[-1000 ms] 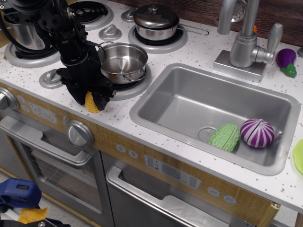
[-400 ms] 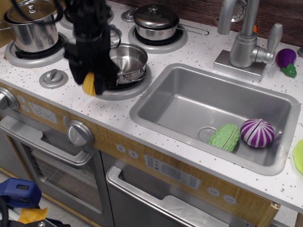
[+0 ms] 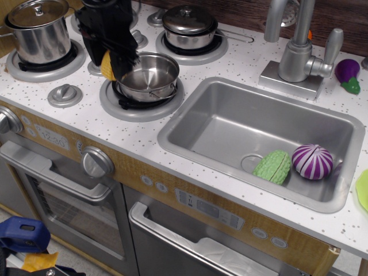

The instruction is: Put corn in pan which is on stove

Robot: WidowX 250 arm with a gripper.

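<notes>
The yellow corn [image 3: 107, 64] is held in my black gripper [image 3: 113, 65], raised in the air just left of the pan's rim. The shiny lidless steel pan [image 3: 148, 76] sits empty on the front right burner of the stove [image 3: 92, 118], which has a white speckled top and silver burner rings. The gripper is shut on the corn, with only the corn's yellow side showing between the black fingers. The arm reaches in from the upper left and hides part of the back burners.
A tall lidded steel pot [image 3: 37, 31] stands on the left burner. A low lidded pan [image 3: 188, 27] with a long handle sits on the back burner. The sink [image 3: 230, 123] holds a green ribbed vegetable [image 3: 273, 167] and a purple vegetable [image 3: 312, 161]. The faucet [image 3: 296, 54] stands behind it.
My gripper has lifted the corn from the counter at the stove's front edge and carried it up and back, to beside the pan's left rim.
</notes>
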